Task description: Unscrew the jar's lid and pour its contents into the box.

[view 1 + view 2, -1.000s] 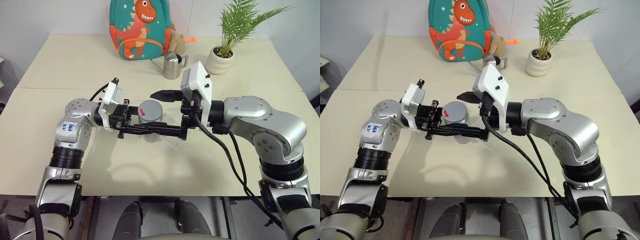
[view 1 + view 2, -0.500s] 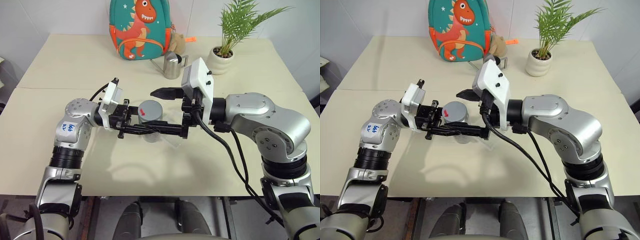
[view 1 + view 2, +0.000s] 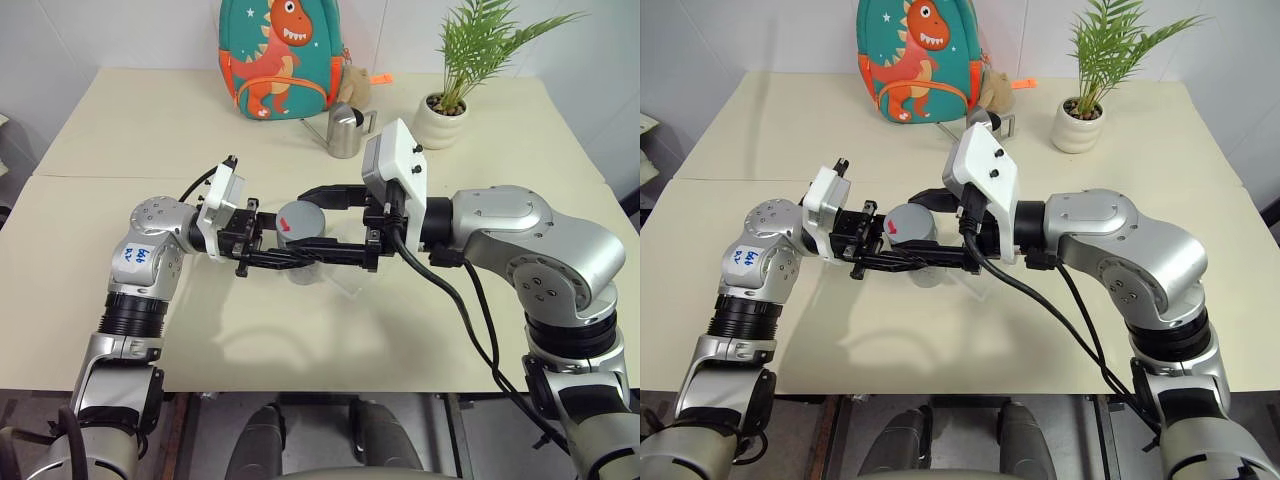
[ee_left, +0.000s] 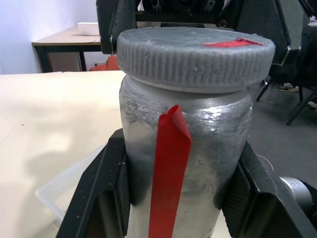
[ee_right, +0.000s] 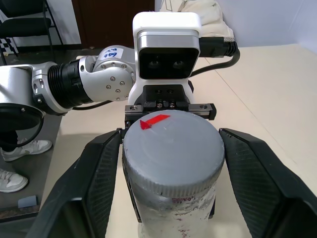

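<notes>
Two grippers meet over the table in the left eye view, at the jar, which is held upright just above the clear box. Left gripper pinches the jar's body; right gripper has its black fingers on either side of the lid. Steel can, dinosaur backpack and potted plant stand well behind the jar. Left wrist view: both pads pressed against the jar wall, red label strip facing out, lid screwed on. Right wrist view: fingers flank the lid, the left one touching its rim, the right one at or just off it; whether they grip it, I cannot tell.
</notes>
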